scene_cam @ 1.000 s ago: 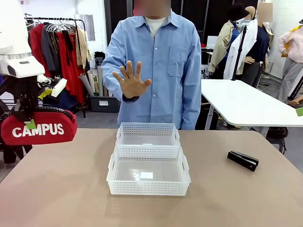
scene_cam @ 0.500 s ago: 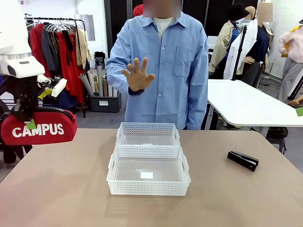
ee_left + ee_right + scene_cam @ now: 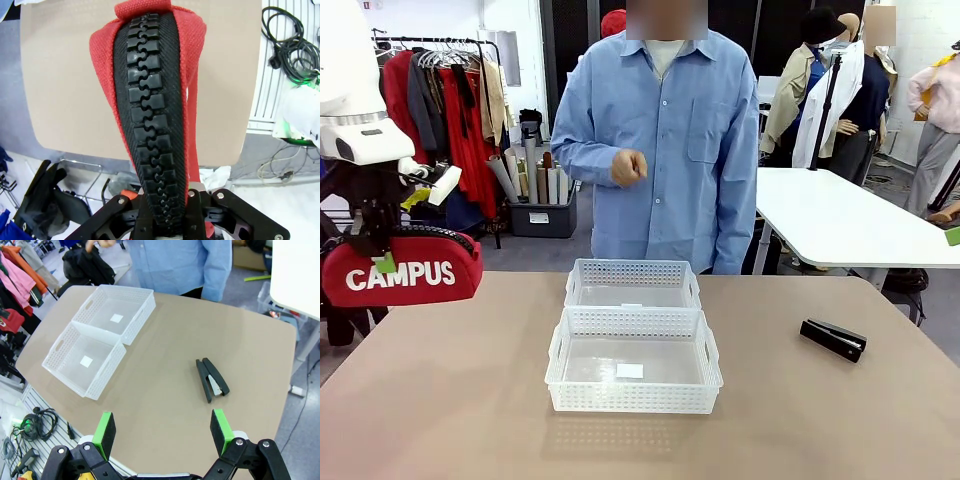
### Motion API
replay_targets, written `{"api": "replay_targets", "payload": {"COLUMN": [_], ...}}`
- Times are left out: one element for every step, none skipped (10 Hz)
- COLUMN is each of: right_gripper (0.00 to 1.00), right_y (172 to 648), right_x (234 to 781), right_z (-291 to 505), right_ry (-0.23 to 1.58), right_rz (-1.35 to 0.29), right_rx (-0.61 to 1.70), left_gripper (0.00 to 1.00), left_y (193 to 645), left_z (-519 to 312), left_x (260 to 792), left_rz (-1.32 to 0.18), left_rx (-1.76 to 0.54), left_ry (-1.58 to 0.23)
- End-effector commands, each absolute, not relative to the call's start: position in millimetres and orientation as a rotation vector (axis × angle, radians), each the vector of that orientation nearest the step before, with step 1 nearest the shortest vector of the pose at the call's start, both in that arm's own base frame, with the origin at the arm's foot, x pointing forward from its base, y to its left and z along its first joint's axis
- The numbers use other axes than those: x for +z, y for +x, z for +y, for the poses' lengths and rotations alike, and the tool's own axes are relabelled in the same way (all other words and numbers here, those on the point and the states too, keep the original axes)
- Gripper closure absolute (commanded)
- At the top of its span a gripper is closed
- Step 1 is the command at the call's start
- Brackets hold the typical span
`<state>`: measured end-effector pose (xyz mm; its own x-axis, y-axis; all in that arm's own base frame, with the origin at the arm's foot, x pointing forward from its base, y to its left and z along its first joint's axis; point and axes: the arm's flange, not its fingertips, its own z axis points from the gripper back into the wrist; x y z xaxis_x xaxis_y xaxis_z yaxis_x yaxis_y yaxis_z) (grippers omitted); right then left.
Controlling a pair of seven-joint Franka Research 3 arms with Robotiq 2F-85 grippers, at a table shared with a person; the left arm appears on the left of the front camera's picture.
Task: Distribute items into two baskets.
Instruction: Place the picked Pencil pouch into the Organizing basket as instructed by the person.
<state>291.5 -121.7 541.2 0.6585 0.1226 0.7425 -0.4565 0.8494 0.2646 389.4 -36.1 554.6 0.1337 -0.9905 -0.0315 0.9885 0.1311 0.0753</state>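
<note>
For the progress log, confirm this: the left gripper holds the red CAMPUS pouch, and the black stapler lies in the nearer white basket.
Wrong on one point: the black stapler lies on the table, right of the nearer white basket, per the front view. The left gripper does hold the red CAMPUS pouch.

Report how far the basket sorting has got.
Done: nothing; the near basket and far basket are empty. In hand: left claw shut on the red pouch, raised at the left of the table. Left: pouch into one basket, the stapler, lying before the open right claw, into the other.
</note>
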Motion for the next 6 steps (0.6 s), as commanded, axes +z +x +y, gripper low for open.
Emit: {"api": "replay_targets", "payload": {"right_gripper": [0.0,0.0,0.0,0.0,0.0,0.0], "right_y": [291.1,291.1,291.1,291.1,291.1,291.1], "right_x": [541.4,541.4,541.4,541.4,541.4,541.4], "right_z": [-122.7,-122.7,-122.7,-122.7,-122.7,-122.7], "right_ry": [0.475,0.475,0.475,0.475,0.475,0.475], "right_rz": [-0.798,-0.798,-0.798,-0.798,-0.798,-0.798], "right_rx": [0.345,0.345,0.345,0.345,0.345,0.345], "left_gripper": [1.0,1.0,1.0,1.0,1.0,1.0], "left_y": [386.6,386.6,386.6,386.6,386.6,386.6], "left_z": [-34.6,-34.6,-34.6,-34.6,-34.6,-34.6], "left_x": [556.4,556.4,556.4,556.4,556.4,556.4], "left_rz": [-0.028,-0.028,-0.028,-0.028,-0.028,-0.028], "left_rx": [-1.427,-1.427,-1.427,-1.427,-1.427,-1.427], "left_ry": [0.091,0.091,0.091,0.091,0.091,0.091]}}
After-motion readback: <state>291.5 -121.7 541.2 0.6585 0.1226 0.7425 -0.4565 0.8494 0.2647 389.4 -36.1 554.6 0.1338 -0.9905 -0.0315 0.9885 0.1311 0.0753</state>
